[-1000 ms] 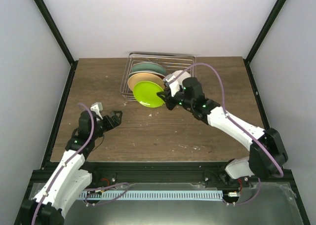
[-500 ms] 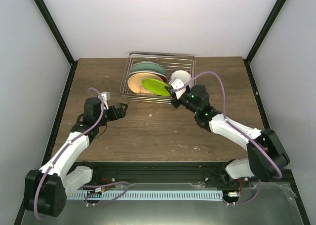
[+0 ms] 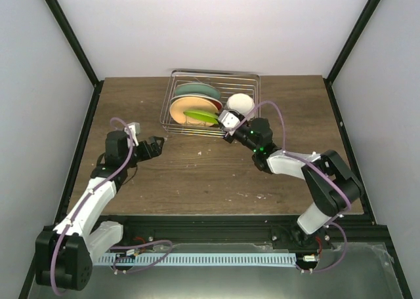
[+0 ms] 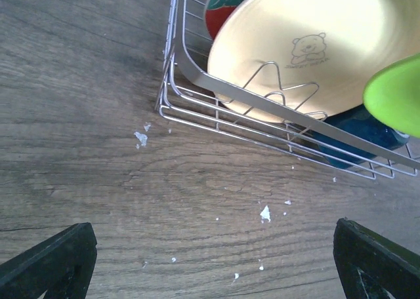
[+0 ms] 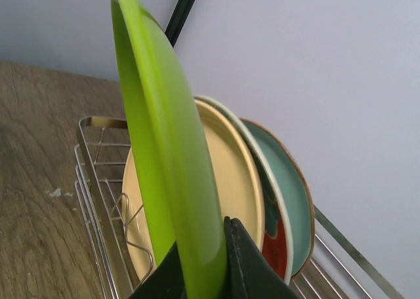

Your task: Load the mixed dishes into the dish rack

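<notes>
Already racked in dish rack (image 3: 172,82) at 12 o'clock: yellow plate (image 3: 186,106), teal bowl (image 3: 197,90), white dish (image 3: 239,103). Clamped in right gripper (image 3: 223,123), upright vs. yellow: green plate (image 3: 200,117), not yet let go. Left gripper (image 3: 157,145) wide, empty, approx. 9 o'clock.

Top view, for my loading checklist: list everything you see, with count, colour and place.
rack: 1, silver wire, far middle of table
green plate: 1, lime, at rack's front, gripped
yellow plate: 1, pale yellow, in rack behind green plate
patterned plate: 1, red and teal, behind yellow plate
bowl: 1, teal, tan rim, rearmost
white dish: 1, white, rack's right side
mug: 1, dark blue, in rack by front rail
table: 1, brown wood
left end effector: 1, black, open, over table left of rack
right end effector: 1, black, shut on green plate
</notes>
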